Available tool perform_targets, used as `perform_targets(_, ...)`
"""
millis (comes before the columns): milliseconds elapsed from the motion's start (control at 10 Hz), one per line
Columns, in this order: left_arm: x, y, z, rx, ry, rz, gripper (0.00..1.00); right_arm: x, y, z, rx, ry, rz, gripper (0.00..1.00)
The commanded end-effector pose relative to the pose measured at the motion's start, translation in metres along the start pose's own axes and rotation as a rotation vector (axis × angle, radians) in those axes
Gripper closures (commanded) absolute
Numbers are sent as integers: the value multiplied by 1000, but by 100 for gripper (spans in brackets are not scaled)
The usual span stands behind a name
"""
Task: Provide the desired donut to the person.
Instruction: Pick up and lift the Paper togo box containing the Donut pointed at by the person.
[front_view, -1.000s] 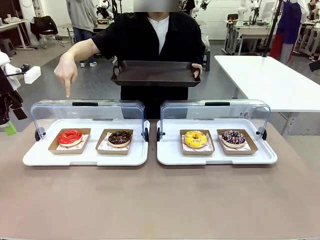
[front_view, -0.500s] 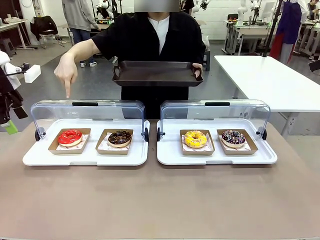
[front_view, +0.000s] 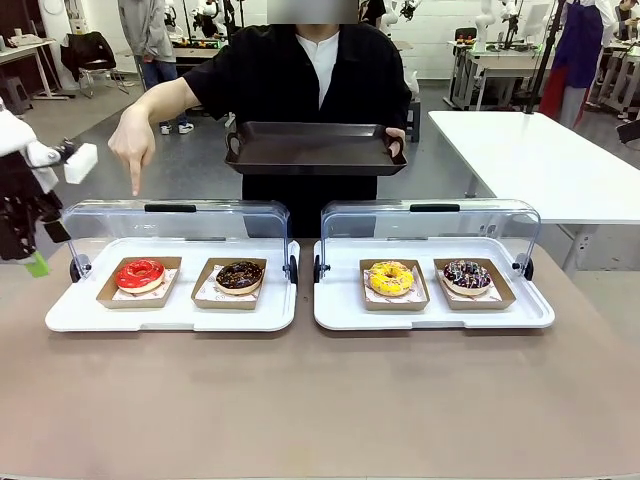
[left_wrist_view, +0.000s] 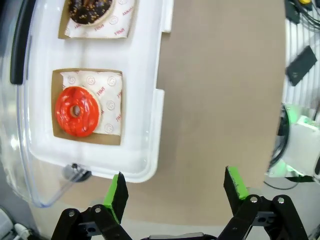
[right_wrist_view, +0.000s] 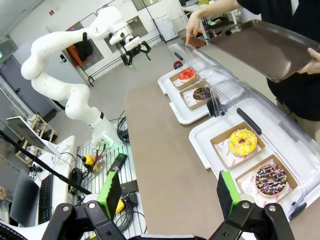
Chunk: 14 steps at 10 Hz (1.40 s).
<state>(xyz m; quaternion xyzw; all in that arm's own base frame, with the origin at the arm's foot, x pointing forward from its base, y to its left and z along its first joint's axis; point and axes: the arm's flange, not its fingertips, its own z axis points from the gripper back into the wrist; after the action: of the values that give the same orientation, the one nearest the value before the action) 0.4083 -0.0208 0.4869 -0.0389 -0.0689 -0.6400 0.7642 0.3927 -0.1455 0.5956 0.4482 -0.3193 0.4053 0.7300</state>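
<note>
Your left gripper (left_wrist_view: 175, 186) has drifted nearer the red donut (left_wrist_view: 76, 111), which lies boxed on its white tray (front_view: 170, 318) beneath the person's pointing hand (front_view: 133, 145), and it and the right gripper (right_wrist_view: 169, 189) both gape empty, so the reach looks to be only starting.

Bright, even overhead light. No hard shadows, just thin soft ones under the white trays (front_view: 170, 318) on the surface (front_view: 320, 400). Faint sheen on the clear lids (front_view: 175, 228). Front view sharp, far background softer. Wrist views are wide-angle and straight edges bow toward the corners. Left wrist: red donut (left_wrist_view: 76, 111) crisp, white unit (left_wrist_view: 300, 145) at the right edge blown out with a greenish tint.
</note>
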Motion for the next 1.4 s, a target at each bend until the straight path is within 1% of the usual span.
perform_targets(0, 3, 5, -18, 77, -14, -55, 0, 0, -1, -1, 2, -8, 3, 0)
perform_targets(100, 8, 12, -24, 95, -44, -61, 0, 0, -1, -1, 2, -8, 3, 0)
perform_targets(200, 10, 15, -30, 106, -52, -76, 0, 0, -1, -1, 2, -8, 3, 0)
perform_targets(400, 22, 23, -59, 115, -25, -93, 0, 0, -1, -1, 2, -8, 3, 0)
perform_targets(600, 36, 33, -80, 67, -14, -128, 0, 0, -1, -1, 2, -8, 3, 0)
perform_targets(700, 42, 43, -92, 42, -12, -146, 0, 0, -1, -1, 2, -8, 3, 0)
perform_targets(900, 47, 59, -113, 7, -21, -178, 0, 0, -1, -1, 2, -8, 3, 0)
perform_targets(1100, 54, 65, -126, 7, -16, -231, 0, 0, -1, -1, 2, -8, 3, 0)
perform_targets(1200, 57, 69, -132, 9, 4, -253, 0, 0, -1, -1, 2, -8, 3, 0)
perform_targets(1300, 59, 72, -137, 5, 11, -253, 0, 0, -1, -1, 2, -8, 3, 0)
